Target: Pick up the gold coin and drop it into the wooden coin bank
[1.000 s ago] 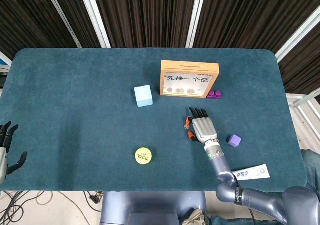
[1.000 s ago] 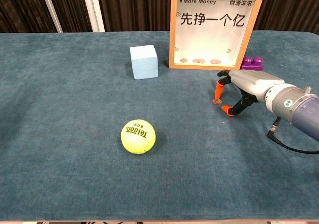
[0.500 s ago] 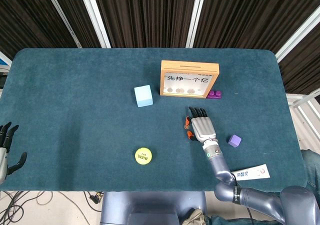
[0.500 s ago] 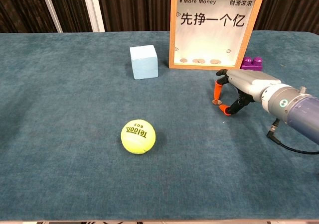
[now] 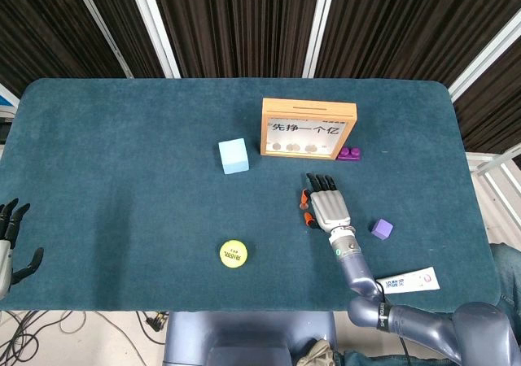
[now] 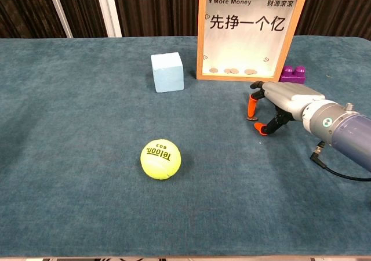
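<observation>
The gold coin (image 6: 251, 118) lies flat on the teal cloth, a short way in front of the wooden coin bank (image 6: 251, 32) (image 5: 308, 128). My right hand (image 6: 279, 102) (image 5: 326, 207) hovers palm-down just right of the coin. One orange fingertip (image 6: 251, 105) comes down right above the coin, and the orange thumb tip (image 6: 261, 127) sits just to its right and nearer to me. The coin still rests on the cloth between them. My left hand (image 5: 8, 248) hangs off the table's near left corner with its fingers spread, holding nothing.
A light blue cube (image 6: 167, 72) stands left of the bank and a purple brick (image 6: 294, 73) right of it. A yellow tennis ball (image 6: 160, 159) lies nearer me. The head view also shows a purple cube (image 5: 382, 228) and a white tube (image 5: 411, 281).
My right hand has crept slightly toward the bank and the coin, its thumb tip drawing a little closer to the coin. The coin and my left hand have not moved.
</observation>
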You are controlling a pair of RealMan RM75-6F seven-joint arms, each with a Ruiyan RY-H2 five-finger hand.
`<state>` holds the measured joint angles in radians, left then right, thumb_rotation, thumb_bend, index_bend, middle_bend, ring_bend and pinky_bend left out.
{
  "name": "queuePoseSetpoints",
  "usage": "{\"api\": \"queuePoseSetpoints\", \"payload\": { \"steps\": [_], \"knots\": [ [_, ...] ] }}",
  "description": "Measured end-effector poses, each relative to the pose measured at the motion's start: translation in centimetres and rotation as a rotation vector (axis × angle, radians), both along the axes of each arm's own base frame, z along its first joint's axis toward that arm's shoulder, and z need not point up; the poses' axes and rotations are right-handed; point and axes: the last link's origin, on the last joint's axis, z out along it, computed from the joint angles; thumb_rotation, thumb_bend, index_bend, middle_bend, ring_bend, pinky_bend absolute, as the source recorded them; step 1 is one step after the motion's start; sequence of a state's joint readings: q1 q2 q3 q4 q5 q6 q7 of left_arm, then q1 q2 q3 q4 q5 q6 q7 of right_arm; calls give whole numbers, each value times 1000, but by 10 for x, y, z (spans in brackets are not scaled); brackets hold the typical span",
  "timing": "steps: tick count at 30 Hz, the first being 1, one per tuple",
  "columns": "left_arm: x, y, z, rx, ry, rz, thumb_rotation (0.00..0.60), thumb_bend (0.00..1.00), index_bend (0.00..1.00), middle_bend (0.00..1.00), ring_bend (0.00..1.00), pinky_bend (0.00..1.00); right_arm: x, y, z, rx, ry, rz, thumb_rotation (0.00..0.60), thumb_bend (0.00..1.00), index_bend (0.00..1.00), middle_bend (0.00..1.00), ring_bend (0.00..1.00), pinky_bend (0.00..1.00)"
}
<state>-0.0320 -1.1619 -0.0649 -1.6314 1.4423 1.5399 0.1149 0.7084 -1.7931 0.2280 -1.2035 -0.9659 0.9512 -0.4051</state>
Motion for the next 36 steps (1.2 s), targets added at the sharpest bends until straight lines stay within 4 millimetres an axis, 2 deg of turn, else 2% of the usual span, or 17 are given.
{"api": "queuePoseSetpoints", "payload": {
  "steps": [24, 36],
  "knots": [
    [0, 0, 0, -1, -4, 4, 600, 340, 112, 5, 0, 0, 7, -5, -4, -25, -42, -5, 600, 473, 654, 57, 0, 0],
    [-1, -1, 1, -2, -6, 7, 600, 341, 112, 5, 0, 0, 7, -6, -3, -36, -64, -7, 600, 473, 696, 57, 0, 0]
  ]
}}
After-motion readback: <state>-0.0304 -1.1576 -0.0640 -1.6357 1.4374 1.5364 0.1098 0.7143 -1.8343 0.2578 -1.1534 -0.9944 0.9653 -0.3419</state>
